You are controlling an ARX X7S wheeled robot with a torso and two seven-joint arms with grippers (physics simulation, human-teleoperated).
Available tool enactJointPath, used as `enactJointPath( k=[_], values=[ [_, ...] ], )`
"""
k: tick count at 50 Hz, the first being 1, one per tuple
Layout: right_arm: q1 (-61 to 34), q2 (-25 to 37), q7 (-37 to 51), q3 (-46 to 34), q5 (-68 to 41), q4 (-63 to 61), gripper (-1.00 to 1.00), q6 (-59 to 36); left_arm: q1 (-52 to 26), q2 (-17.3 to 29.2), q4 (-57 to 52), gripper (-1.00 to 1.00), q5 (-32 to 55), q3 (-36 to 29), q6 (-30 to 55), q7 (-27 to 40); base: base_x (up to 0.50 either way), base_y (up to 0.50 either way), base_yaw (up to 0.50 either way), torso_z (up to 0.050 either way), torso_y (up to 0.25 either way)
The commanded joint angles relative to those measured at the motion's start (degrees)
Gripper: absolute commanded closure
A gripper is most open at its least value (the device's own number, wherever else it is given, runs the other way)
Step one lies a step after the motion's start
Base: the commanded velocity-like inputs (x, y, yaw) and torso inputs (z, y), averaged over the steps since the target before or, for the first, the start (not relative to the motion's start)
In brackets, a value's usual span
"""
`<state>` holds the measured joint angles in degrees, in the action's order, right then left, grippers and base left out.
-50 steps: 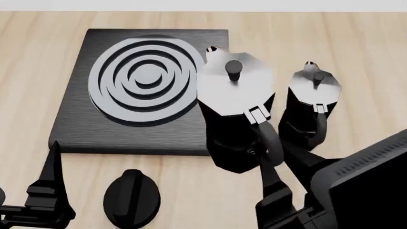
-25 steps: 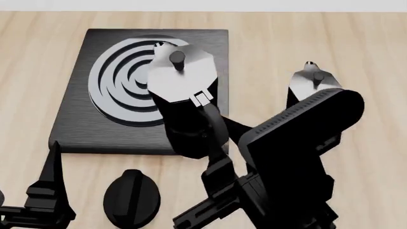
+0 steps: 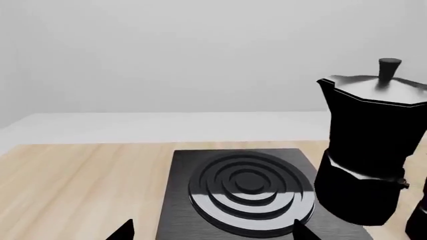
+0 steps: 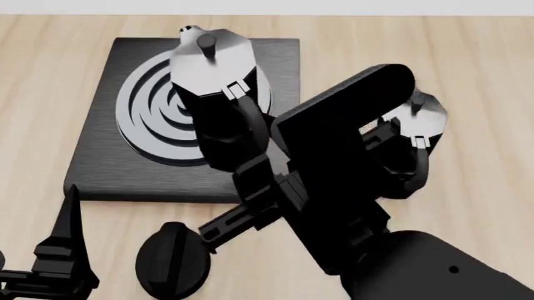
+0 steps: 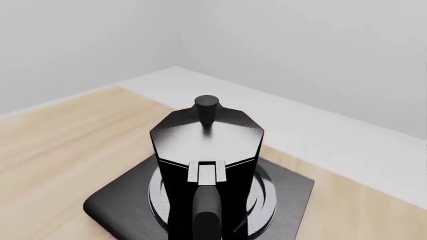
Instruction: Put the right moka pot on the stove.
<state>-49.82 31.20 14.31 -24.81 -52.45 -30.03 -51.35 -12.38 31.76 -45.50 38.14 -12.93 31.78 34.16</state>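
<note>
The right moka pot (image 4: 212, 81) is black and faceted with a grey lid and knob. My right gripper (image 4: 250, 167) is shut on its curved handle (image 5: 207, 220) and holds it upright over the right part of the stove's ringed burner (image 4: 146, 109). The pot also shows in the left wrist view (image 3: 373, 145) and the right wrist view (image 5: 207, 145). I cannot tell whether its base touches the burner. The stove (image 4: 96, 169) is a flat black slab. My left gripper (image 3: 212, 232) is open and empty, low at the stove's near edge.
The other, identical moka pot (image 4: 417, 119) stands on the wooden table right of the stove, partly hidden by my right arm (image 4: 351, 181). A black oval knob (image 4: 172, 259) lies in front of the stove. One left finger (image 4: 69, 219) points up near the stove's front left corner.
My right arm has swung left and away from me, carrying the pot from beside the stove's right edge to over the burner. The left gripper has not moved.
</note>
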Motion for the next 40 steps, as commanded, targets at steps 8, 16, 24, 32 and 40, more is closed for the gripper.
enactJointPath(
  k=[8,16,24,32,40],
  values=[
    [-6.18,-5.65,-4.3,-3.73,8.01,11.4,1.0,4.38,0.06,0.23,-0.2,-1.0,0.1,-0.17,-0.28,0.11,0.0,0.0,0.0,0.0,0.001],
    [-8.04,-7.61,-5.28,-4.97,10.09,15.92,1.0,6.02,0.34,0.27,0.05,-1.0,-0.23,-0.37,-0.83,-0.08,0.0,0.0,0.0,0.001,0.001],
    [-9.81,-9.79,-7.16,-6.33,12.56,21.82,1.0,8.92,-0.08,0.4,-0.05,-1.0,0.27,-0.36,-0.35,0.16,0.0,0.0,0.0,0.0,0.001],
    [-11.28,-12.02,-9.05,-7.55,15.07,27.39,1.0,12.64,-0.1,0.48,-0.02,-1.0,0.31,-0.5,-0.47,0.12,0.0,0.0,0.0,0.0,0.001],
    [-11.85,-13.84,-10.53,-8.74,17.14,32.1,1.0,16.03,-0.15,0.6,-0.18,-1.0,0.46,-0.52,-0.43,0.29,0.0,0.0,0.0,0.0,0.0]
  ],
)
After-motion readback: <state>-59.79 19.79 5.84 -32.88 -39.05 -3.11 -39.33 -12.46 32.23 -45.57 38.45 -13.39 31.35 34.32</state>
